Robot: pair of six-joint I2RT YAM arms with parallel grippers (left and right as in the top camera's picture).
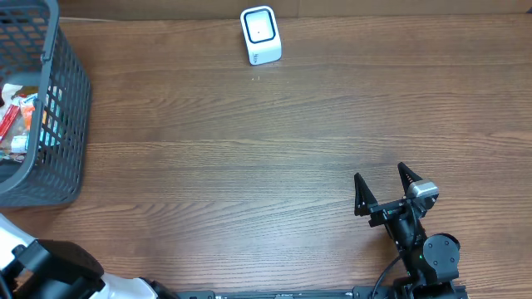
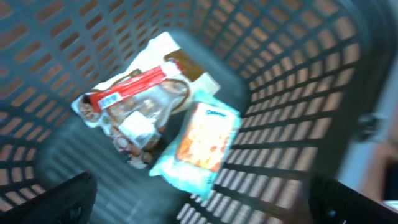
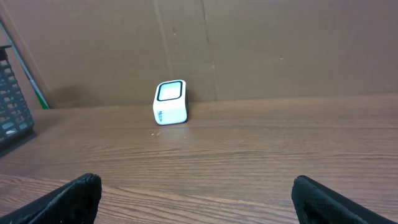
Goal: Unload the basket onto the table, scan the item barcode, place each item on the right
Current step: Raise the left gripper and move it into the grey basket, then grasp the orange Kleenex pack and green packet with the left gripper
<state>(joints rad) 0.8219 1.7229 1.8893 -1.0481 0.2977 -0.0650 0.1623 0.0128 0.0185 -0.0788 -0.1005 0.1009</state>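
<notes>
Lying in basket (image 2: 298, 93): red-striped packet (image 2: 134, 87), teal packet (image 2: 199, 140); both jaws wide open, empty.

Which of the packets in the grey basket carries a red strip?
The clear packet: a red strip runs across its top. The pale blue packet beside it shows an orange picture instead and has no red.

you see right arm (image 1: 413, 231): black links, grey camera block (image 1: 422, 190), black cable (image 1: 386, 272) | fingers (image 1: 360, 193): black, tapered | left arm (image 1: 51, 267): black-and-white shell (mostly out of frame)
</notes>
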